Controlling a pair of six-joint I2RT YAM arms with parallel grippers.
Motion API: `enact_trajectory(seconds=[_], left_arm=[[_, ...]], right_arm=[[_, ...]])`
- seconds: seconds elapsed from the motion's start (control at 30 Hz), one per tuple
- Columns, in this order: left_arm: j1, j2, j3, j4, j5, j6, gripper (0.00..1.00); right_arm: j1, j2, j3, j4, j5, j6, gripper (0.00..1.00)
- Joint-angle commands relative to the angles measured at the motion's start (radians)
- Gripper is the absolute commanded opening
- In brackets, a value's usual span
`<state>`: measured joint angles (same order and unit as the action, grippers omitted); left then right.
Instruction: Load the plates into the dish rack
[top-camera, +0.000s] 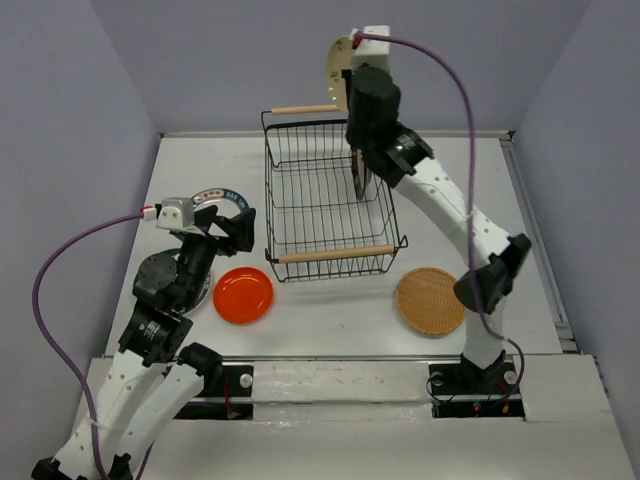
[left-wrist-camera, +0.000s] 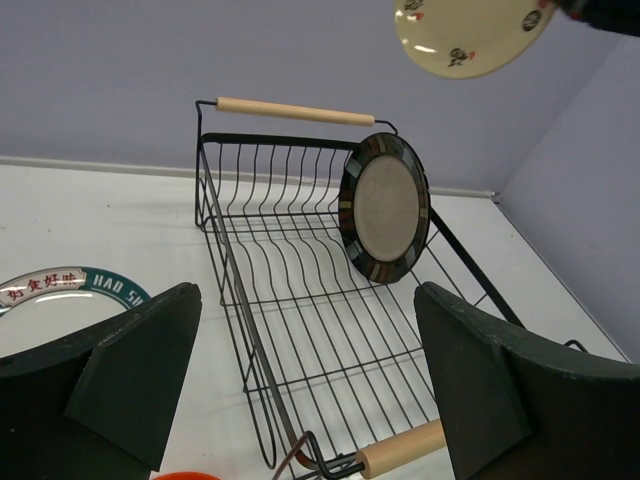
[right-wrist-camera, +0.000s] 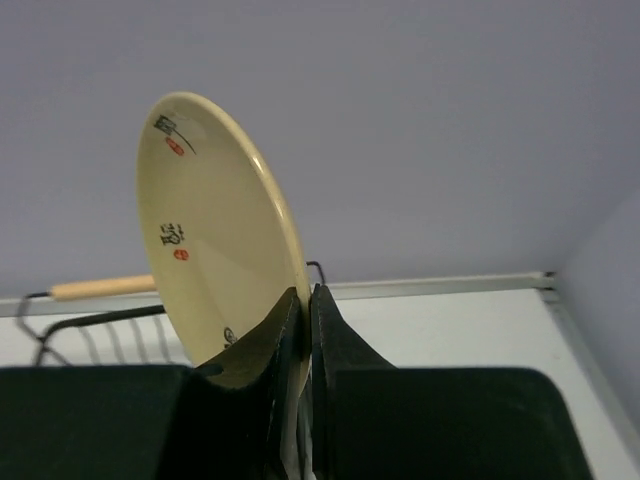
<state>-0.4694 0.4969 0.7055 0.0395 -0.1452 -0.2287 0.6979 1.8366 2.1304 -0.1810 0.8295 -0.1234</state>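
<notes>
- The dish rack is a rectangular basket of thin black wire. Its floor wires are bent into wavy ridges, and a round, light wooden handle bar runs along the near end, with another along the far end. It stands in the middle of the pale, smooth counter.
- A black-rimmed plate stands on edge inside the rack, toward the far right corner. Its broad dark rim is broken into small coloured segments, and its centre is flat, matte and off-white.
- The right jaws are clenched on the lower rim of the small beige plate, with both dark fingers pressed flat against it from either side. The plate is held on edge, high in the air above the far end of the rack. It is shallow, glossy and cream, with small dark and red printed marks on its face.
- The left jaws are released. The two wedge-shaped, matte dark fingers stand wide apart with nothing between them, high over the counter to the left of the rack and facing it.
- A white plate with a dark teal printed rim lies flat on the counter by the left jaws. White lettering and red characters show on the rim band.
- The glossy orange plate lies flat near the rack's near left corner, apart from it, and reflects the light.
- The tan plate has a fine woven-look surface and lies flat on the counter to the right of the rack's near end.
</notes>
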Motion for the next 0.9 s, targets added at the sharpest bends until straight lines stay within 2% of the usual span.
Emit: enact_trajectory(seconds=[0.0,0.1,0.23,0.47,0.6,0.7,0.87], left_arm=[[0.0,-0.017,0.017,0.04,0.013,-0.001,0.99],[-0.002,-0.024,0.017,0.039,0.006,-0.001,0.99],[-0.008,-0.027,0.017,0.039,0.009,-0.003,0.99],[-0.014,-0.021,0.017,0.04,0.01,-0.003,0.99],[-0.014,-0.015,0.017,0.04,0.013,-0.003,0.99],[-0.014,-0.011,0.017,0.04,0.013,-0.004,0.99],[-0.017,0.002,0.017,0.04,0.019,-0.004,0.99]], right_arm=[[0.094,0.317,0.343,-0.052,0.255,-0.393,0.07],[0.107,0.412,0.454,-0.026,0.273,-0.458,0.07],[0.107,0.449,0.384,0.024,0.246,-0.452,0.07],[0.107,0.503,0.284,0.018,0.217,-0.404,0.07],[0.107,0.507,0.229,-0.008,0.223,-0.333,0.07],[0.083,0.495,0.191,-0.103,0.217,-0.215,0.07],[0.062,0.472,0.132,-0.176,0.22,-0.127,0.07]])
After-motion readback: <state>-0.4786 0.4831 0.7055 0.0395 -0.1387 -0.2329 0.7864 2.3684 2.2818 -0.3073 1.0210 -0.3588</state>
